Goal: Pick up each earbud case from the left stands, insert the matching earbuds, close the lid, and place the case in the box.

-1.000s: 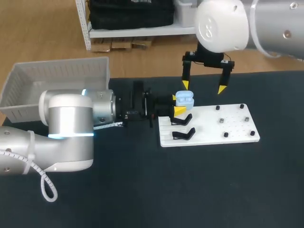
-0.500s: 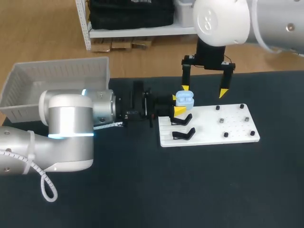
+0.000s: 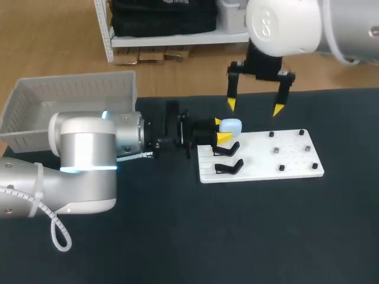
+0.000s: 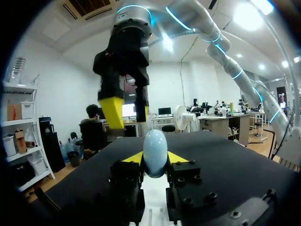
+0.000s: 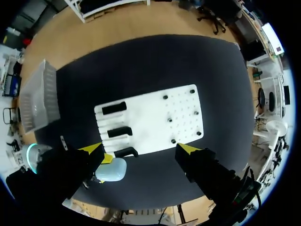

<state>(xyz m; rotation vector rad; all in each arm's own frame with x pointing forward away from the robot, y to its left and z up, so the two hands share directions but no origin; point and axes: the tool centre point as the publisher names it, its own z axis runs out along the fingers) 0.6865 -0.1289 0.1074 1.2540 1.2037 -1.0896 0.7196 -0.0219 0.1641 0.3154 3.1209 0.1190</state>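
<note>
Pale blue and smooth, the case (image 3: 230, 125) sits pinched between the yellow tips of the left gripper (image 3: 221, 129), which is clamped on it from two sides. It is held off the table, just above the stands (image 3: 228, 158) at the near end of the white board (image 3: 296, 163). Its lid looks closed: in the left wrist view the case (image 4: 155, 153) rises as one rounded, egg-like form from between the left gripper's (image 4: 155, 158) fingers, with no seam gaping that I can make out.

The right gripper (image 3: 254, 107) hangs above and a little behind the case with its fingers pointing down and spread wide, holding nothing and touching nothing. From its own wrist view the case (image 5: 111, 170) lies under one finger of the right gripper (image 5: 141, 149), not between the two.

If the lid is indeed shut, what remains for this case is the drop into the box (image 3: 35, 112). The box stands well apart, on the far side of the left arm from the board. So the case must travel back along the left arm's own line, away from the board. The left arm lies low and stretched, forearm roughly level and fingers pointing at the board. The right arm comes steeply down from above and looks clear of that path.
</note>
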